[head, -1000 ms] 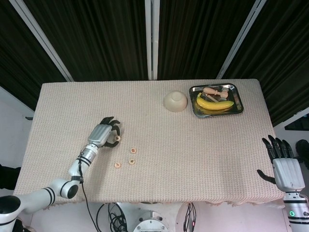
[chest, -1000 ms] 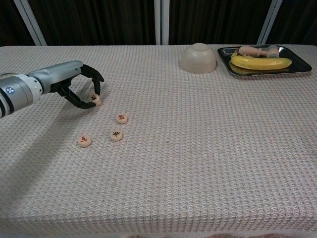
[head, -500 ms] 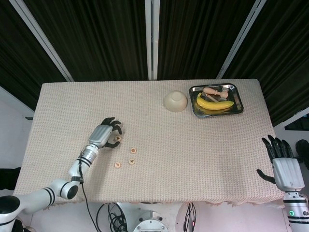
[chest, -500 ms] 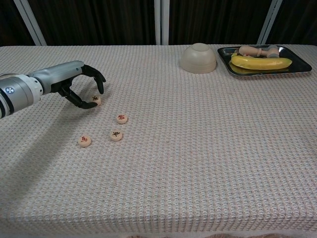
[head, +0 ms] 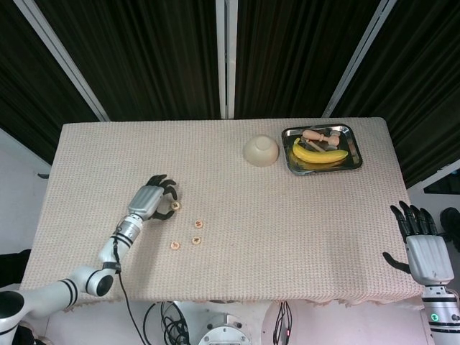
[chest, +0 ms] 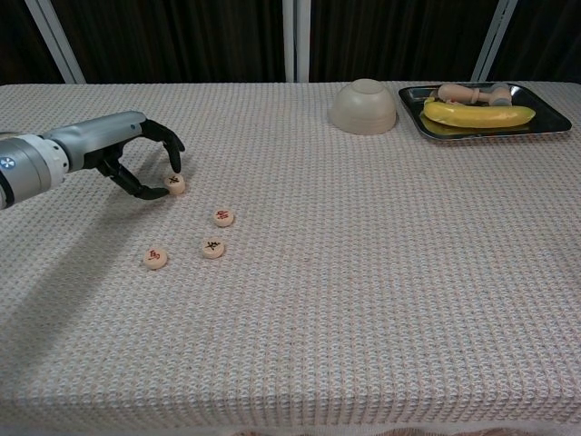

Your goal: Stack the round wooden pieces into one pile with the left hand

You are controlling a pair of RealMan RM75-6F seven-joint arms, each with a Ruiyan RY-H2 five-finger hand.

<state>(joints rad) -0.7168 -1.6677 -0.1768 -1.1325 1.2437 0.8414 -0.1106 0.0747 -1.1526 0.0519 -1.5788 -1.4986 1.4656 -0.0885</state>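
Four round wooden pieces lie flat on our table (chest: 381, 300), faces up with a red mark on two and a black mark on two; being discs, they have no long axis and point no particular way. Largest first, we see the table covered in a beige woven cloth, filling the chest view.

Our left arm (chest: 36, 162) reaches in low from the left edge, nearly level with the cloth. Our left hand (chest: 136, 156) sits at its end with dark fingers (chest: 172, 153) arched downward like a claw around the first wooden piece (chest: 174, 184). A fingertip seems to touch that piece on top and the thumb lies just beside it, yet the piece rests on the cloth, and we cannot tell whether it is truly pinched.

Our right hand (head: 417, 228) stays off the table's right edge in the head view, fingers straight and spread, holding nothing.

At the far right stands a metal tray (chest: 548, 127) carrying a banana (chest: 478, 114) and a small wooden toy (chest: 463, 92). Just left of it an upturned beige bowl (chest: 363, 107) rests rim down.

The second piece (chest: 223, 217) lies near the first, toward us and rightward. The third piece (chest: 213, 248) is just below it, and the fourth piece (chest: 156, 258) is left of that. None is stacked.
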